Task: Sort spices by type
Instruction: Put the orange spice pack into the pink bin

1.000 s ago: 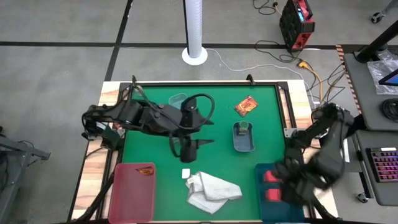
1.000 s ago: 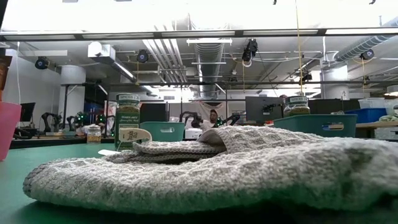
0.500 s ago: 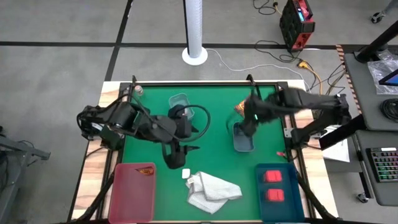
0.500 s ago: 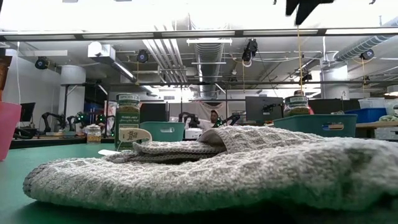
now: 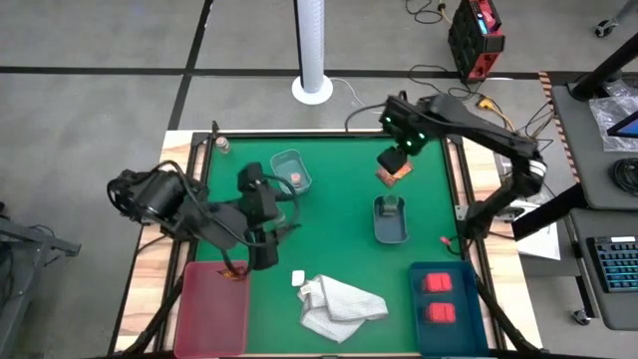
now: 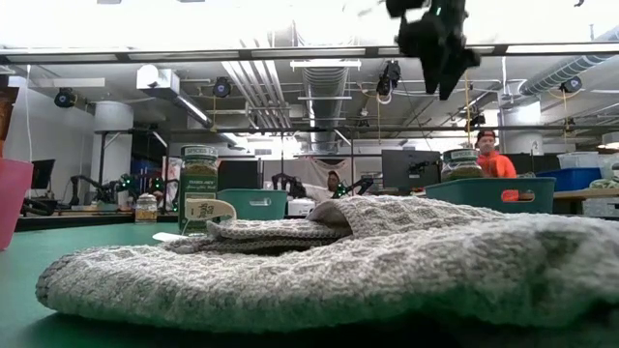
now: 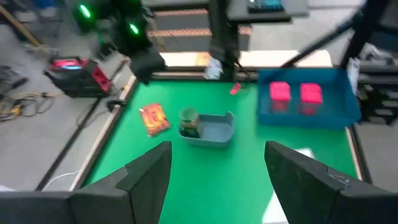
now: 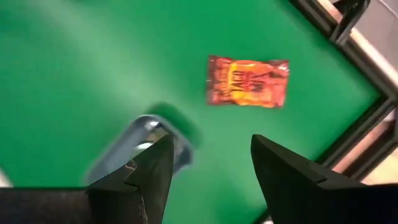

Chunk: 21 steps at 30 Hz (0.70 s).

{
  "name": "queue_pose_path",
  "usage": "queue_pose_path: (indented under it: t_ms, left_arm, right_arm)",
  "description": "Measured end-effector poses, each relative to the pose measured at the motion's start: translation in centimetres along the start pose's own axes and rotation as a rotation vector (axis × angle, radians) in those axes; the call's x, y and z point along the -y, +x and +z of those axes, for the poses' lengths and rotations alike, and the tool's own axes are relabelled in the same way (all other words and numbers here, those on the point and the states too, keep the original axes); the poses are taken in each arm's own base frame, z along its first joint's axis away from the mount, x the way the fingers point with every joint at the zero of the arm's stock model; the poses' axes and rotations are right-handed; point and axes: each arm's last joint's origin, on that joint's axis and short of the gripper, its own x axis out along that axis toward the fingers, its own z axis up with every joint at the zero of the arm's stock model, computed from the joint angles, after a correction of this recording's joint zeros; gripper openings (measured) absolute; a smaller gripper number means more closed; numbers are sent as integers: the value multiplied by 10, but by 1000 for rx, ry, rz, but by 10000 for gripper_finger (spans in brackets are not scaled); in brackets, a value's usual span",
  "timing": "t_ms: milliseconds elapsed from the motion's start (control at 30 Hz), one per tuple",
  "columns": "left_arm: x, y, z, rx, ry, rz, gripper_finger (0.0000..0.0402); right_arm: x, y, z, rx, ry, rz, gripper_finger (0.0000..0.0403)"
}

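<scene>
The right tool [image 5: 393,160] has swung from the blue tray [image 5: 417,309] with the red blocks [image 5: 435,283] across to the far side of the table [image 5: 339,219], now over the red-orange packet [image 8: 247,81], fingers apart and empty. The left tool [image 5: 267,251] has drawn back toward the pink tray [image 5: 199,309], fingers apart, holding nothing. A greenish jar [image 5: 390,204] stands in the small grey tray [image 5: 391,227]. The packet's print reads "TACO" in part; the label on the jar [image 6: 199,188] behind the white cloth [image 6: 387,261] is too small to read.

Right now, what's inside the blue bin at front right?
The blue bin holds two bright red blocks, one behind the other. The left wrist view shows the same two. The bin's floor under them is hidden.
</scene>
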Motion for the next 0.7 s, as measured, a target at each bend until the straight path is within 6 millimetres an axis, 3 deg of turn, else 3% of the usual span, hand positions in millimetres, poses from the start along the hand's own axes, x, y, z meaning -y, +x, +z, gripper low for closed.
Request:
queue_pose_path:
  t_ms: [167, 433, 600, 700]
  left_arm:
    - [-11, -10, -1, 22, -18, 88, 242]
    - [-30, -26, -10, 16, -60, 248, 242]
    - [-43, -38, -12, 52, -92, 341, 242]
    - [-50, -45, -13, 74, -105, 377, 242]
  right_arm:
    - [20, 44, 31, -132, -275, -18, 205]
    - [46, 123, 63, -332, -573, 195, 205]
    - [57, 135, 70, -308, -708, 245, 205]
    - [62, 137, 74, -285, -805, 156, 205]
